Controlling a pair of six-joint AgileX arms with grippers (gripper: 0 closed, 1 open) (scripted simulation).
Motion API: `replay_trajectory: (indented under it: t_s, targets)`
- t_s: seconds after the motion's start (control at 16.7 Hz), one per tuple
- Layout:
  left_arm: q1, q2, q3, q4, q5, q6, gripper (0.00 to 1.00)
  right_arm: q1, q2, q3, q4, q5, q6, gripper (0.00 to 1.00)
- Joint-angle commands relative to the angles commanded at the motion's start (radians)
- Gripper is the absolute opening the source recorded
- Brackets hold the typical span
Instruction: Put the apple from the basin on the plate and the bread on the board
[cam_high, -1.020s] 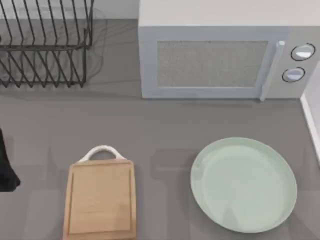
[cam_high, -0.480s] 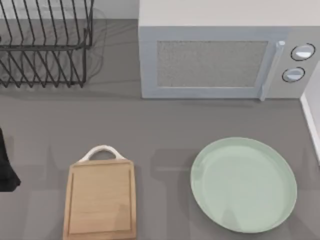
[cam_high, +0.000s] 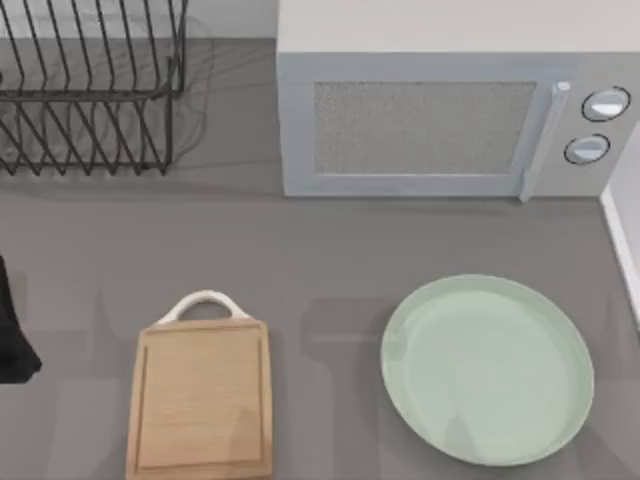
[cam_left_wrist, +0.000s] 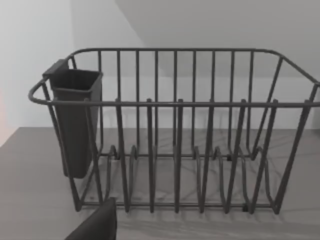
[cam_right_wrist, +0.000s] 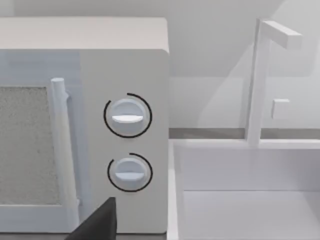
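The light-wood board (cam_high: 200, 398) with its white loop handle lies at the front left of the table, bare. To its right sits the pale mint-green plate (cam_high: 487, 368), with nothing on it. The white basin (cam_right_wrist: 240, 200) stands beside the microwave, and its edge also borders the table at the right (cam_high: 628, 240). The apple and the bread are out of view. My left arm (cam_high: 12, 335) is parked at the table's left edge. A dark part of my left gripper (cam_left_wrist: 95, 227) faces the dish rack. A dark part of my right gripper (cam_right_wrist: 100, 220) faces the microwave and basin.
A black wire dish rack (cam_high: 90, 90) with a dark cutlery cup (cam_left_wrist: 75, 120) stands at the back left. A white microwave (cam_high: 440, 110) with two dials fills the back right. A white faucet (cam_right_wrist: 262, 80) rises behind the basin.
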Motion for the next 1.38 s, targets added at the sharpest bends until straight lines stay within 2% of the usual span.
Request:
replay_trajectory:
  t_s: [0.42,0.66,0.9,1.38]
  targets:
    - [0.000,0.000,0.000,0.000,0.000,0.000,1.00,-0.002,0.010,0.009,-0.006,0.000,-0.002,1.00]
    - [0.000,0.000,0.000,0.000,0.000,0.000,1.00,-0.031,0.157,0.134,-0.096,0.000,-0.029,1.00]
    - [0.000,0.000,0.000,0.000,0.000,0.000,1.00,-0.083,0.463,0.359,-0.258,0.000,-0.079,1.00]
    - [0.000,0.000,0.000,0.000,0.000,0.000,1.00,-0.212,1.289,0.919,-0.660,0.001,-0.201,1.00]
